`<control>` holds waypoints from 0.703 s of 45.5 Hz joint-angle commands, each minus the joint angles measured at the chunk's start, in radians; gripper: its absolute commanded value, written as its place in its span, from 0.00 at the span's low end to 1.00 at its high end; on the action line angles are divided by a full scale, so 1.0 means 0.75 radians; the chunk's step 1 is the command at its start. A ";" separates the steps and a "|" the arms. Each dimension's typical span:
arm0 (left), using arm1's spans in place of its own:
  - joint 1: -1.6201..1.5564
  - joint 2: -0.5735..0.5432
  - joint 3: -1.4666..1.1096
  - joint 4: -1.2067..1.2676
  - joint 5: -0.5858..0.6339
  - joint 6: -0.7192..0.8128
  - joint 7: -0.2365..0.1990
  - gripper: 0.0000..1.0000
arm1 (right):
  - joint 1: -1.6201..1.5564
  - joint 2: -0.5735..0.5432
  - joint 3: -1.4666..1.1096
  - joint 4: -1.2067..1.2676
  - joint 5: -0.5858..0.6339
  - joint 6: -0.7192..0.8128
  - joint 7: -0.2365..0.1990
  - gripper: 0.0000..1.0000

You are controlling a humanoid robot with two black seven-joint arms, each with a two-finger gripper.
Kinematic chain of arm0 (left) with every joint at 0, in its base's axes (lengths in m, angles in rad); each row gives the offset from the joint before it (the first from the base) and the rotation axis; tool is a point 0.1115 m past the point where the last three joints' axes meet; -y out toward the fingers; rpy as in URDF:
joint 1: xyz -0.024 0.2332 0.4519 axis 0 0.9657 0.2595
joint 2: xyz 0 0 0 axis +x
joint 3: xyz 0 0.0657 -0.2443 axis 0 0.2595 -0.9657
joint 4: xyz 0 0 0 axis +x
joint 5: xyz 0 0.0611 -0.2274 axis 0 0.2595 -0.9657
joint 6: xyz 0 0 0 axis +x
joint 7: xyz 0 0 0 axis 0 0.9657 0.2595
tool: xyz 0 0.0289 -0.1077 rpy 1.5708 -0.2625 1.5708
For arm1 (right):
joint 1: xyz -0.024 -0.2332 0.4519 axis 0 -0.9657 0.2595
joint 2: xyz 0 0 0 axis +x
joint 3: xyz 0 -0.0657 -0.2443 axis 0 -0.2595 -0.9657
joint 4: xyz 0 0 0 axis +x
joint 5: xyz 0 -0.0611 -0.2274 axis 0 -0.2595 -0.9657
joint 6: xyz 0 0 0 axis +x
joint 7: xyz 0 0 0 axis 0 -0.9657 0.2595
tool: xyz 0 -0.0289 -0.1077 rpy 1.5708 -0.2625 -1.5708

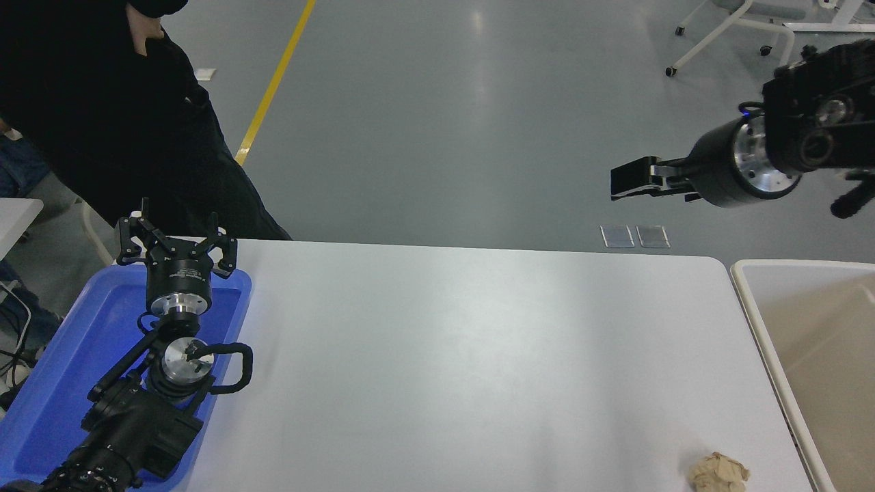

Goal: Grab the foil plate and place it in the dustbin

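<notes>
No foil plate shows anywhere in the head view; it is hidden or out of view. The dustbin point(827, 355), a large beige bin with a pale cream rim, stands against the table's right edge, cut off by the picture's edge. My right gripper point(632, 183) reaches in from the upper right, high above the floor beyond the table's far edge and up-left of the dustbin; it is seen side-on and holds nothing that shows. My left gripper point(176, 238) is parked open over the far end of the blue tray at the lower left.
A blue plastic tray point(61, 369) lies under the left arm at the table's left. A small tan paper wad point(718, 471) sits near the front right edge. A person in black point(102, 102) stands at the far left. A wheeled chair base point(738, 34) is far right.
</notes>
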State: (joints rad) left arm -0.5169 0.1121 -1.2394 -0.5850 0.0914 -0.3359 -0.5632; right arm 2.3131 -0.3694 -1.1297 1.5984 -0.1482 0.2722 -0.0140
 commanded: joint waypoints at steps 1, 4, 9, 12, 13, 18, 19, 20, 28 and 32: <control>0.000 0.002 0.000 0.001 0.001 0.000 0.000 0.99 | 0.037 0.147 0.085 0.027 0.230 0.110 -0.002 1.00; 0.000 0.000 0.000 0.001 0.001 0.000 0.000 0.99 | 0.049 0.192 0.119 0.025 0.273 0.105 -0.002 1.00; 0.000 0.000 0.000 0.001 -0.001 0.000 0.000 0.99 | 0.029 0.261 0.142 0.025 0.341 0.103 -0.002 1.00; 0.000 0.000 0.000 0.001 -0.001 0.000 0.000 0.99 | 0.010 0.282 0.142 0.031 0.392 0.103 -0.004 1.00; 0.000 0.000 0.000 -0.001 -0.001 0.000 0.000 0.99 | 0.000 0.284 0.140 0.031 0.406 0.101 -0.004 1.00; 0.000 0.000 0.000 0.001 -0.001 0.000 0.000 0.99 | -0.026 0.282 0.136 0.039 0.418 0.101 -0.006 1.00; 0.000 0.000 0.000 0.001 -0.001 0.000 0.000 0.99 | -0.026 0.280 0.134 0.039 0.418 0.101 -0.008 1.00; 0.000 0.000 0.000 0.001 -0.001 0.000 0.000 0.99 | -0.026 0.278 0.130 0.037 0.418 0.101 -0.008 1.00; 0.000 0.000 0.000 0.001 -0.001 0.000 -0.002 0.99 | -0.014 0.268 0.069 0.055 0.416 0.136 -0.018 1.00; 0.000 0.002 0.000 0.001 -0.001 0.000 0.000 0.99 | 0.006 0.247 0.021 0.061 0.408 0.214 -0.026 1.00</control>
State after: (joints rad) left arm -0.5170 0.1120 -1.2395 -0.5847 0.0906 -0.3359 -0.5632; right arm 2.3030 -0.1761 -1.0588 1.6303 0.1449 0.3608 -0.0233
